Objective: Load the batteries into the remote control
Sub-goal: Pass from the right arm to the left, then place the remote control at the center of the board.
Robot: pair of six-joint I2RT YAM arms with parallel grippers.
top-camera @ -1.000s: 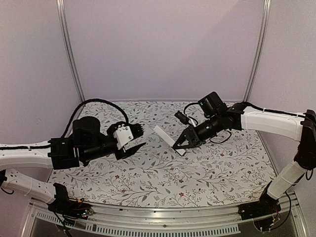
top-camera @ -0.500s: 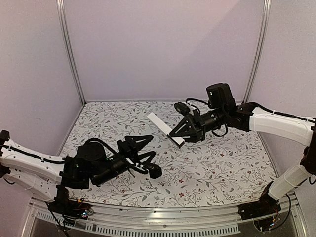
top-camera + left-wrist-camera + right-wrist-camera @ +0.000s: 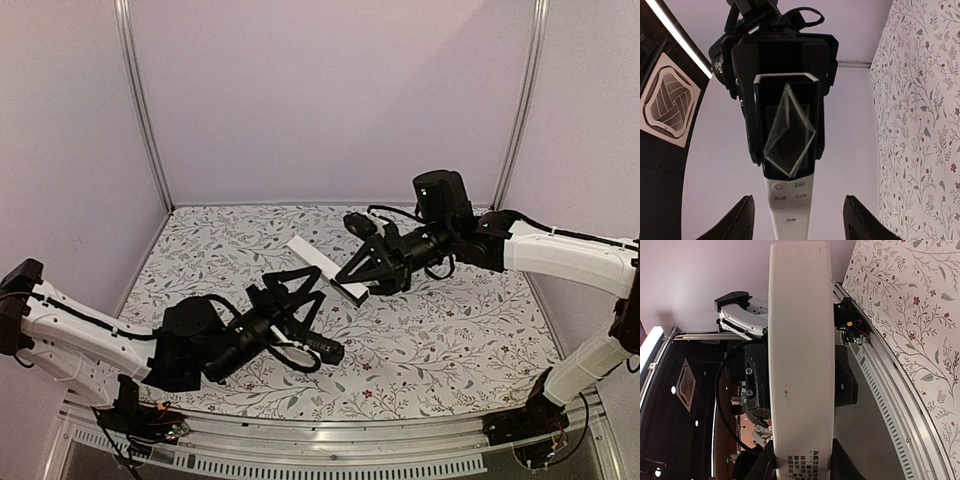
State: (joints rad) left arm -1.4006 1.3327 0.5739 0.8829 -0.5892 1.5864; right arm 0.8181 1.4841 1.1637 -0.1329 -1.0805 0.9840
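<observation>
**A:** Black fingers on the left. What is the left gripper (image 3: pixel 798 216) doing?

**B:** Its jaws stand wide apart and grip nothing. In its wrist view the two tips frame the bottom edge, with the button end of the remote control (image 3: pixel 322 265) between them. I can't tell whether that end is inside the gap or beyond it.

**A:** Where is the remote?

**B:** It is mid-scene, held up off the floral table (image 3: pixel 455 345). From overhead it slants from upper left down to lower right. The face with the buttons (image 3: pixel 778 186) is turned toward the left wrist camera.

**A:** And on the right?

**B:** The right gripper (image 3: pixel 358 281) is clamped on the remote's lower right end. In its wrist view the plain white back runs up the middle, with a finger pressed against each long edge.
</observation>
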